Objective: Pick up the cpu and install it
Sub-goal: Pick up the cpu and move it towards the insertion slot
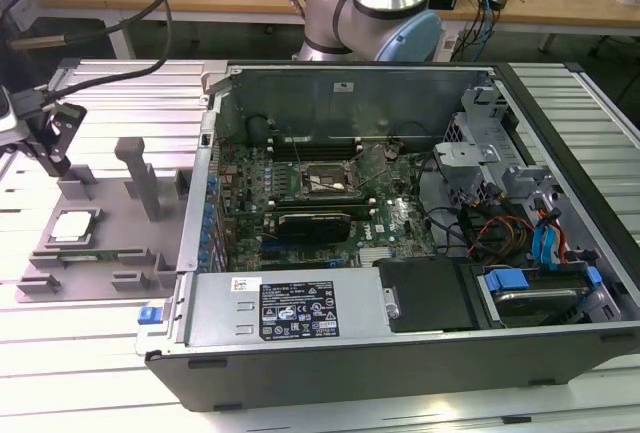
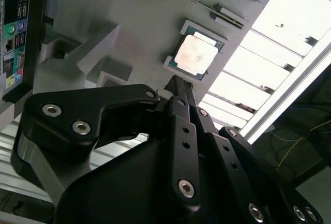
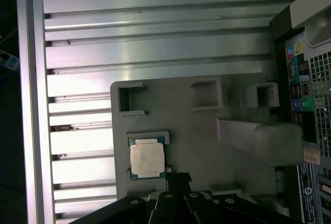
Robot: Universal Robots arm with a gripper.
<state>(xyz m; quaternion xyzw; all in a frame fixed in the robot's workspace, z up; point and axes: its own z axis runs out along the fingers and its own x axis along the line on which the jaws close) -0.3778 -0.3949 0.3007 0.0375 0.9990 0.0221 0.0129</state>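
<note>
Gripper [image 2: 176, 81] linkage sits closest to the lens in both wrist views. Its fingertips read as pressed together with nothing between them, so closed and empty. That's a judgement, as the angle is oblique.

Open PC case [image 1: 430, 353] lies on its side on the slatted table [image 1: 90, 353] with the motherboard facing up. Black socket frame [image 1: 318, 181] is near the board's middle.

Grey tray [image 1: 115, 231] is on the table just beside the case, at the exterior view's left.

cpu [image 1: 73, 225] lies flat in a square recess of that tray, silvery plate up, not yet picked. It's well apart from the socket frame, with the case wall between them.

Key relation: the gripper hangs above the tray, not above the cpu.
- First wrist view: gripper [image 3: 178, 176] is just beside one corner of the cpu [image 3: 147, 159].
- Second wrist view agrees: cpu [image 2: 196, 56] is just past the fingertips.
- Exterior view: gripper [image 1: 57, 165] is over a tray block [image 1: 75, 190] behind the chip, clear of it.

Chip is square, so no long axis, and its edges run parallel to the tray's. By my read the offset is small and lateral, plus height.
</note>
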